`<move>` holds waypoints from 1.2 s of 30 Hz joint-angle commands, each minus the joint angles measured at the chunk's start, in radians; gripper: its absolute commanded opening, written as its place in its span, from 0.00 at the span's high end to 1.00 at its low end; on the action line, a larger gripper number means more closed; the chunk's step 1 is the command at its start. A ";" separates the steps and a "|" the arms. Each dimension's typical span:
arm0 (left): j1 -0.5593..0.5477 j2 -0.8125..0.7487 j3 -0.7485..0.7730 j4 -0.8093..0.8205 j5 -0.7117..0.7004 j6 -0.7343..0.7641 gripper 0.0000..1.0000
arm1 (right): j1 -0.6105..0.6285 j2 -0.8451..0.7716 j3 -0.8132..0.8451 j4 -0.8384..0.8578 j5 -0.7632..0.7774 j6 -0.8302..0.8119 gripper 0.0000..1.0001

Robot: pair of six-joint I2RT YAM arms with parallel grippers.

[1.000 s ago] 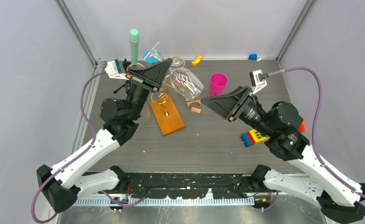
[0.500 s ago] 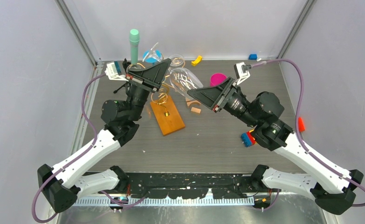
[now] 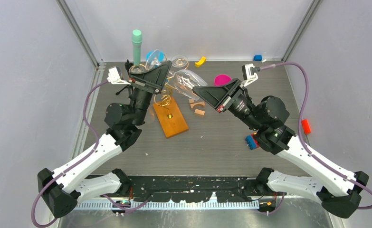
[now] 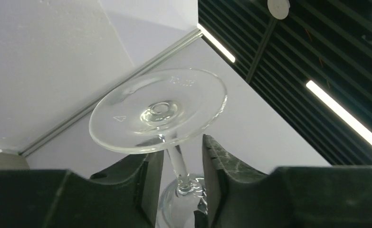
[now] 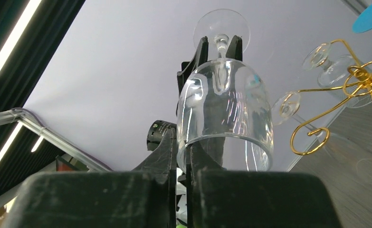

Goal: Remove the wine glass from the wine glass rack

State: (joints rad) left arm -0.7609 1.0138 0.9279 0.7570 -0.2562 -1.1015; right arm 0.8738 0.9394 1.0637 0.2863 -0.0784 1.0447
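Note:
The wine glass [image 3: 188,81] lies tilted in the air between my two grippers, beside the gold wire wine glass rack [image 3: 164,99] on its orange-brown wooden base [image 3: 170,118]. My left gripper [image 3: 167,76] is open. In the left wrist view its fingers [image 4: 148,175] stand either side of the thin stem [image 4: 176,161] with gaps, under the round foot [image 4: 157,110]. My right gripper [image 5: 183,142] is shut on the rim of the bowl [image 5: 224,109], one finger inside and one outside. Two more glasses [image 5: 338,66] hang on the rack's curled arms [image 5: 359,80].
A pink cup [image 3: 222,80] sits behind my right gripper [image 3: 196,89]. A green-capped tube [image 3: 136,45] and a blue dish [image 3: 153,56] stand at the back left. Small wooden pieces [image 3: 199,112], a yellow piece [image 3: 200,61], toy bricks [image 3: 251,141] and a red item [image 3: 306,126] lie around.
My right arm swung left to the glass and its gripper shut on the bowl's rim. My left gripper opened off the stem it was holding.

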 commanded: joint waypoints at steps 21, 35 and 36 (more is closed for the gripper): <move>0.005 -0.061 0.098 -0.207 0.369 0.226 0.00 | -0.001 -0.069 0.313 -0.512 0.423 -0.267 1.00; 0.005 -0.159 0.244 -0.640 0.363 0.600 0.00 | -0.010 0.194 0.748 -1.206 0.946 -0.657 1.00; 0.005 -0.168 0.251 -0.673 0.342 0.621 0.00 | -0.024 0.228 0.784 -1.225 0.956 -0.675 1.00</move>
State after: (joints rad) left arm -0.7570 0.8940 1.1114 0.2470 0.1303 -0.6308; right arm 0.8722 1.0698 1.7309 -0.7818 0.6968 0.5068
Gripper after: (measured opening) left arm 0.995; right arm 0.076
